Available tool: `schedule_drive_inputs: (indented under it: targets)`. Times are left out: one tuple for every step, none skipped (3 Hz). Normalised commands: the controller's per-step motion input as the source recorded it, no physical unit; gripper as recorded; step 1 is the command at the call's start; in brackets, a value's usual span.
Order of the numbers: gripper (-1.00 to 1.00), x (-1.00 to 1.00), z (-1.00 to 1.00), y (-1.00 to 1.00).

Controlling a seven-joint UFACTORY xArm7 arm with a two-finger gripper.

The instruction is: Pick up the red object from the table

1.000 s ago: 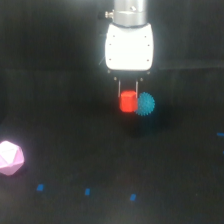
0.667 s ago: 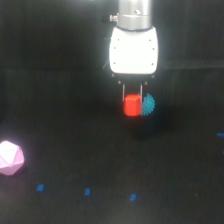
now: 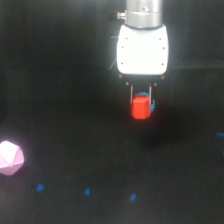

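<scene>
The red object is a small red-orange block held between the two thin fingers of my gripper, below the white gripper body. It hangs above the black table, with a faint shadow under it. The gripper is shut on the block. A sliver of the cyan spiky ball shows just behind the block, mostly hidden by it.
A pink faceted polyhedron lies on the table at the exterior view's left edge. Small blue marks dot the table near the front.
The gripper has moved toward the exterior view's right with the red block in it. The block now covers most of the cyan ball.
</scene>
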Motion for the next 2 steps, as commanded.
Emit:
schedule_drive_inputs:
  targets:
    - [-1.0,0.53,0.45,-0.8]
    - [-1.0,-0.36,0.25,-1.0]
